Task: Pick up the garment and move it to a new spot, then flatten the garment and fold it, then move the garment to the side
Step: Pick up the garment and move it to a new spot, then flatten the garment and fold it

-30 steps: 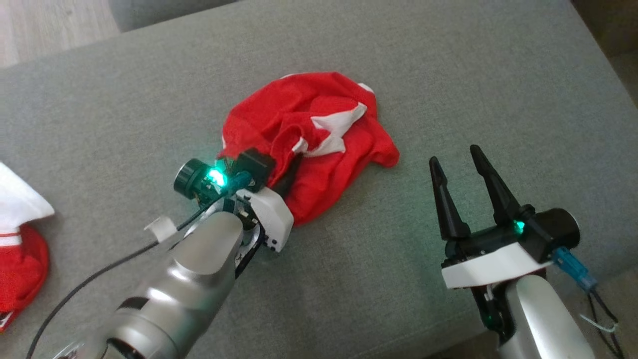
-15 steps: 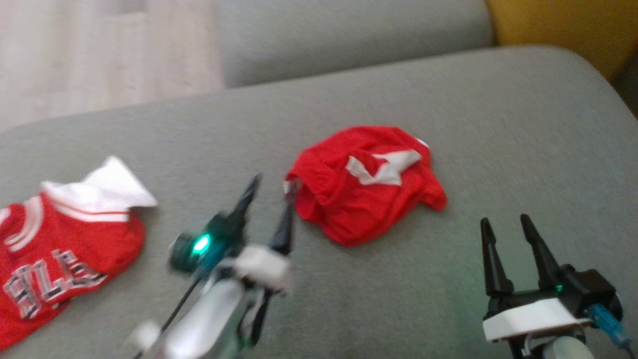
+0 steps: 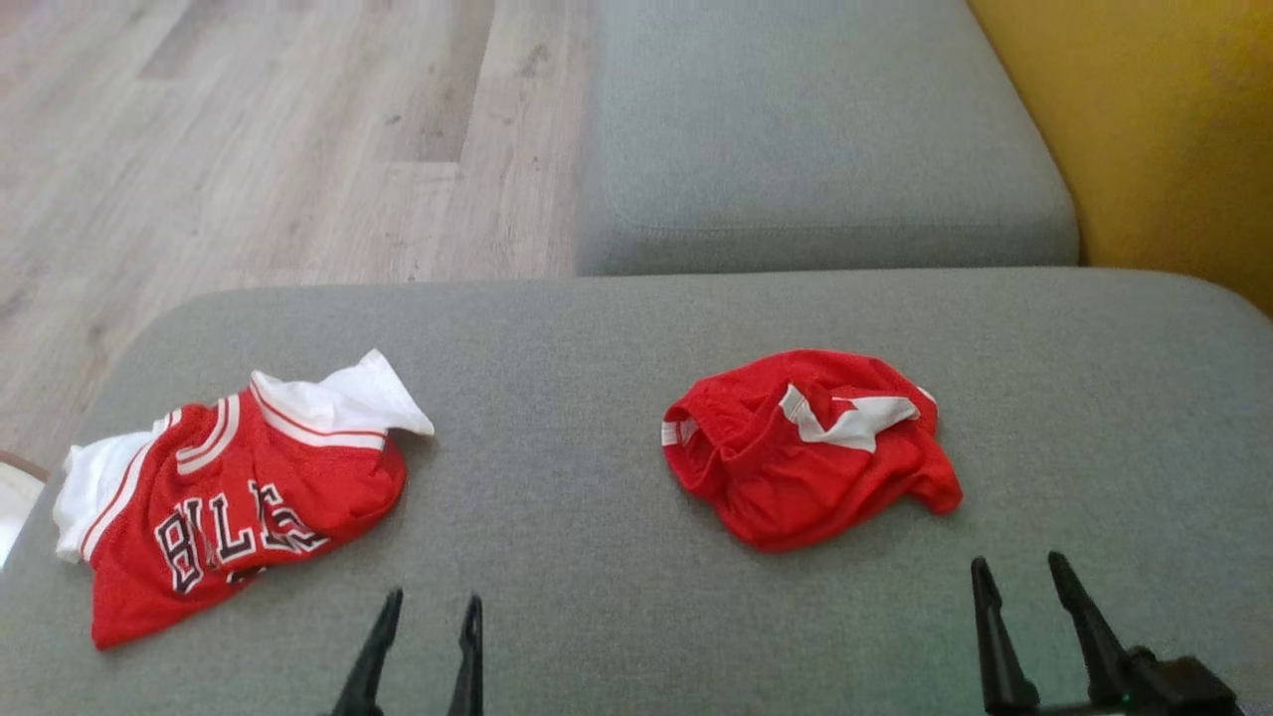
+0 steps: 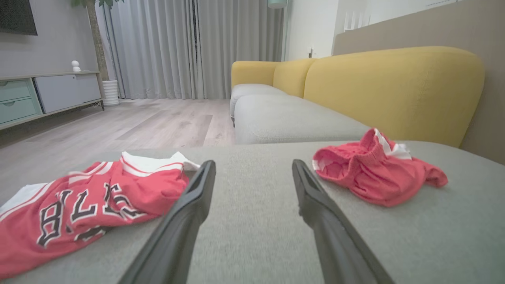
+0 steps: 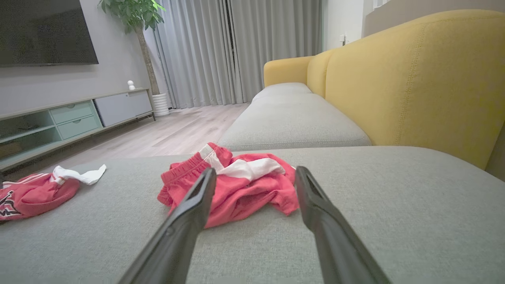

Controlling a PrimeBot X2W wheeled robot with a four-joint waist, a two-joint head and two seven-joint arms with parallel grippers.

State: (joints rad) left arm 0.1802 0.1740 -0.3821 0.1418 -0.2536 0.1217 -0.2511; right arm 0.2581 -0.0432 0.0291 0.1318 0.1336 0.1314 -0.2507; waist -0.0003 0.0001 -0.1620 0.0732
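Note:
The garment [image 3: 806, 457] is a crumpled pair of red shorts with white trim, lying in a heap on the grey seat cushion [image 3: 557, 557]. My left gripper [image 3: 434, 599] stands open and empty near the cushion's front edge, well to the left of the shorts. My right gripper [image 3: 1018, 562] is open too, just in front of and to the right of the heap. From the left wrist, the garment [image 4: 375, 173] lies right of my open left gripper [image 4: 253, 162]. From the right wrist, the garment [image 5: 236, 185] lies straight beyond my open right gripper [image 5: 255, 169].
A red and white basketball jersey [image 3: 229, 497] lies rumpled at the cushion's left end. A second grey seat cushion [image 3: 816, 149] lies beyond, with the yellow backrest [image 3: 1174, 129] along the right. Wooden floor [image 3: 249, 149] lies past the left and far edges.
My left gripper opened, let go of the garment and drew back toward the near edge. The head camera swung up, so the jersey and the floor came into the picture.

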